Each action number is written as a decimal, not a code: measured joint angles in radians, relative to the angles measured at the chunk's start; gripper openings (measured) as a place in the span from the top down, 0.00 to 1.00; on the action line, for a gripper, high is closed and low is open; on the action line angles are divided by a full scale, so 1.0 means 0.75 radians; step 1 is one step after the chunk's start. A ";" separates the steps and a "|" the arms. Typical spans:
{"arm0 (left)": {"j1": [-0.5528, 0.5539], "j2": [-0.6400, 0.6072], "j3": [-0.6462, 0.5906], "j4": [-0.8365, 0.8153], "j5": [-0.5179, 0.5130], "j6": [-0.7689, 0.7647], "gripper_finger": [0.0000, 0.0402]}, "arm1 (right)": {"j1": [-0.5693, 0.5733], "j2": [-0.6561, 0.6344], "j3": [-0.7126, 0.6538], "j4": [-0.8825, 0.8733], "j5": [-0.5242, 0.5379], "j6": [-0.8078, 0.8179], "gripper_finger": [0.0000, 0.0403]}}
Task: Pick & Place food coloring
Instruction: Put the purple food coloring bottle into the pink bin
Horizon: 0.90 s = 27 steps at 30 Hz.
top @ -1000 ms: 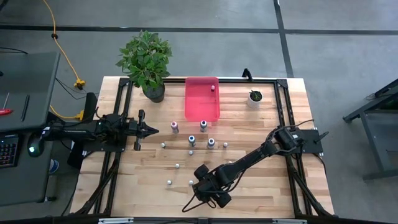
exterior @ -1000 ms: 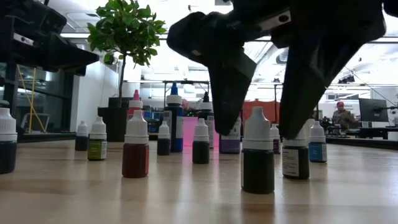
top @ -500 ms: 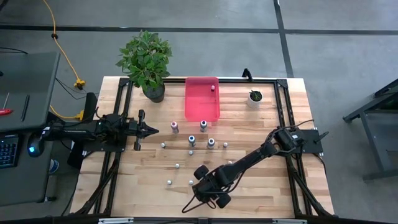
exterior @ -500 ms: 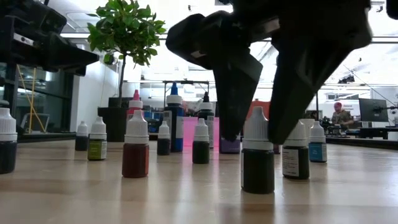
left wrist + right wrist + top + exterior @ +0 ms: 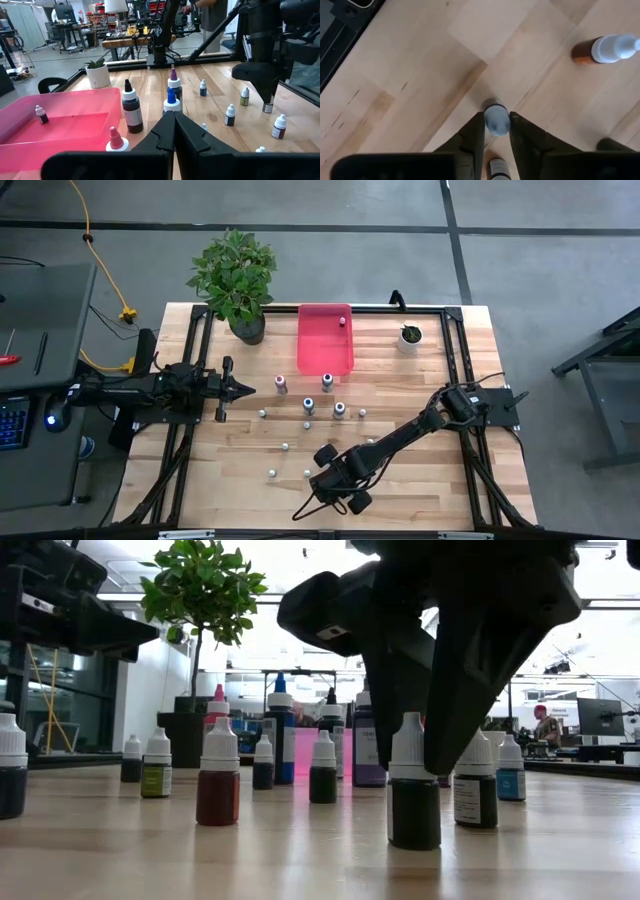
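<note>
Right gripper (image 5: 497, 131) jaws narrowed from wide straddle – now pinching cap of dark food coloring bottle (image 5: 414, 790) on table's near edge; lift next. Left gripper (image 5: 243, 388) clenched, idle.

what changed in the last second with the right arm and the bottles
The right hand has closed in around the dark bottle: its fingers, wide apart a second ago, now pinch the white cap on both sides. The bottle stands on the table, not lifted. The left hand stayed parked and shut, and the other bottles, the pink tray and the one bottle inside it have not moved.
</note>
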 joint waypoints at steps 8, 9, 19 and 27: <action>0.000 0.000 0.000 0.000 0.000 0.000 1.00 | 0.000 -0.002 0.000 -0.003 0.000 0.002 0.85; 0.000 0.000 0.000 0.000 0.000 0.000 1.00 | 0.000 -0.002 0.003 -0.008 0.000 0.006 0.85; 0.000 0.000 0.000 0.000 0.000 0.000 1.00 | -0.019 -0.001 0.184 -0.205 0.002 0.128 0.86; 0.000 0.000 0.000 0.000 0.000 0.000 1.00 | -0.056 -0.001 0.441 -0.440 0.000 0.223 0.86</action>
